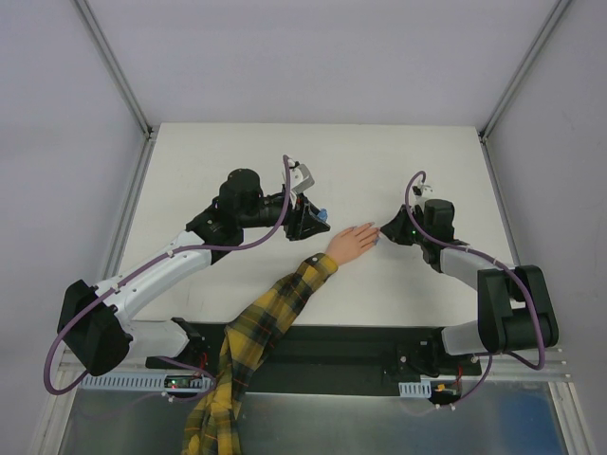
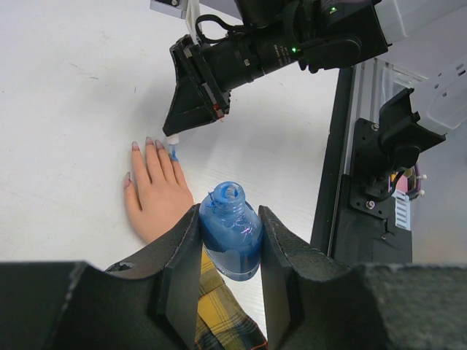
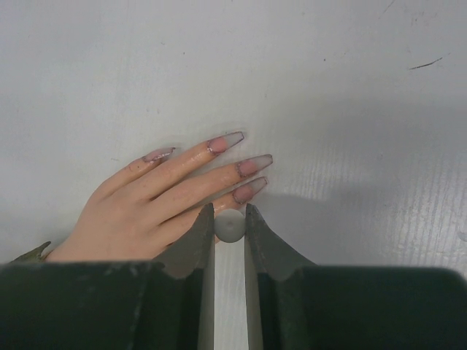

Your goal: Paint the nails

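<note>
A peach-coloured hand [image 1: 353, 242] in a yellow plaid sleeve [image 1: 270, 318] lies flat mid-table, fingers pointing right. Its nails [image 3: 252, 162] are long and pale pink. My right gripper [image 3: 229, 211] is shut on the white brush cap [image 3: 229, 226] over the little finger, whose nail is hidden under it. In the left wrist view the blue brush tip [image 2: 174, 152] touches that fingertip below the right gripper [image 2: 193, 102]. My left gripper [image 2: 230, 211] is shut on the open blue polish bottle [image 2: 232, 233], held just left of the hand [image 2: 157, 193], above the wrist.
The white table [image 1: 237, 161] ends at grey walls on the left, right and far side. A black mounting rail [image 1: 322, 343] with both arm bases runs along the near edge. The right arm's base bracket [image 2: 387, 160] shows in the left wrist view.
</note>
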### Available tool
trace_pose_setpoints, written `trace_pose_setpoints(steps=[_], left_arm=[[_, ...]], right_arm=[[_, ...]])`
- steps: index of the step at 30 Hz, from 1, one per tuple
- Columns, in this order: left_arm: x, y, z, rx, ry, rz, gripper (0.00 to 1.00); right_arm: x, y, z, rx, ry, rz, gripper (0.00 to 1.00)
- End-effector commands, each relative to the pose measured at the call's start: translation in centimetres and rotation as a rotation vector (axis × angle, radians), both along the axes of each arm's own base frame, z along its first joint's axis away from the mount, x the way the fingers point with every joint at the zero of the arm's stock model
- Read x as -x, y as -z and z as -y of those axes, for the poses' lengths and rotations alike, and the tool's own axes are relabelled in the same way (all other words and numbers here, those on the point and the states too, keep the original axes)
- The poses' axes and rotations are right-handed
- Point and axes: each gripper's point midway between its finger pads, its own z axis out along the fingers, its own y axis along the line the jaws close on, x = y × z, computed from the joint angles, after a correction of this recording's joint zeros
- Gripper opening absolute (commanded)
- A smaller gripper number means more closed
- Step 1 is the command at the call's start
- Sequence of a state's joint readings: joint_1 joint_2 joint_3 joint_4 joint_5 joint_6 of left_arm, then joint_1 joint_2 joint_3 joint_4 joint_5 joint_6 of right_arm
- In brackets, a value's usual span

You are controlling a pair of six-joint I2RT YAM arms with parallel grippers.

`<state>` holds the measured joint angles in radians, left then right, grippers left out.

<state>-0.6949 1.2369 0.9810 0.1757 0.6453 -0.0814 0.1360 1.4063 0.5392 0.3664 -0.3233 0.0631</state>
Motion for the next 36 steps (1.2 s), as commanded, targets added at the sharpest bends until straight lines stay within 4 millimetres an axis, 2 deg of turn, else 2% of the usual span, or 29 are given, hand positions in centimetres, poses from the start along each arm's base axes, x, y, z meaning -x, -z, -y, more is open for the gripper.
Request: trace_pose_setpoints(steps=[1, 36], left_arm=[[0.51, -1.17, 0.32, 0.029, 0.029, 0.05, 0.0], [0.46, -1.03, 0.48, 0.026, 0.031, 0.048, 0.0]], right_arm=[[-2.22, -2.47, 0.08, -0.005, 0.014, 0.1, 0.0], [-2.99, -2.36, 0.69, 0.007, 0.05, 0.094, 0.0]])
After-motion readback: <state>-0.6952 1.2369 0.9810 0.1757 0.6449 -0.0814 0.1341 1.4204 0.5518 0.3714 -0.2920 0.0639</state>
